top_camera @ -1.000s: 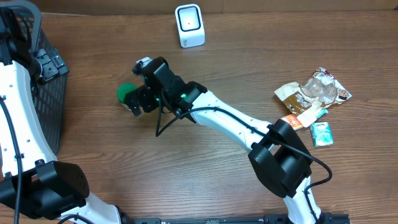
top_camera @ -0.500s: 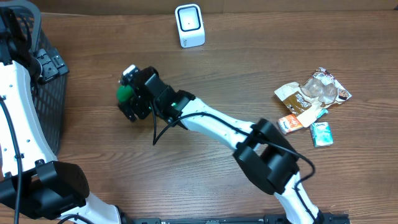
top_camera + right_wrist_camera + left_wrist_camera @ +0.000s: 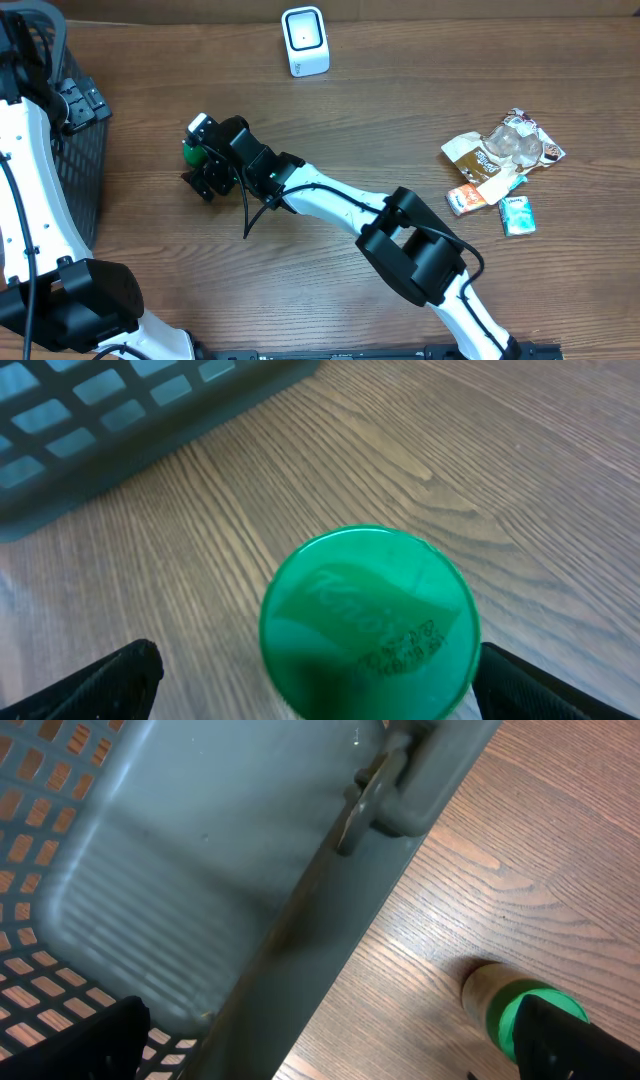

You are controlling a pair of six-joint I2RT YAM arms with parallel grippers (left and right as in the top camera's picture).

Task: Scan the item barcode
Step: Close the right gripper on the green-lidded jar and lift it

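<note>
Wood-grain worktop [image 3: 400, 100] fills the overhead view edge to edge. A white barcode scanner [image 3: 305, 40] stands at its far edge, a dark mesh basket [image 3: 85, 190] sits along the left side, and a cluster of crumpled snack packets [image 3: 505, 148] lies to the right with a small teal packet [image 3: 517, 215] just below them. The right arm reaches long and low across the middle of the worktop toward the left, its joints stretched nearly in a line. The right gripper [image 3: 200, 158] sits at the green-lidded canister [image 3: 368, 622], which rests on the wood a little to the right of the basket. In the right wrist view the lid faces the camera, with the fingers [image 3: 100, 685] spread wide on either side and not touching it. The left arm rises along the left edge, and the left gripper [image 3: 340, 1045] hangs over the basket rim with its jaws wide apart and nothing between them.
</note>
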